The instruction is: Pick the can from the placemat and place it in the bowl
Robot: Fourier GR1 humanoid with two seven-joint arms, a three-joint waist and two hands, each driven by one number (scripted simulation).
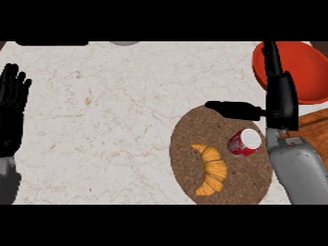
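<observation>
A red can (244, 142) with a white top stands on the round brown placemat (195, 129), to the right of a croissant (211, 168). The red bowl (308, 72) sits at the far right of the counter. My right hand (280, 96) hovers just beyond and right of the can, open, with straight fingers stretching over the bowl's left rim and the thumb pointing left over the placemat's far edge. It is not touching the can. My left hand (3, 115) rests open at the left edge, fingers up.
A wooden cutting board (326, 129) lies at the right edge, partly under my right forearm. A dark object (53, 43) and a grey round object (125, 43) sit at the counter's far edge.
</observation>
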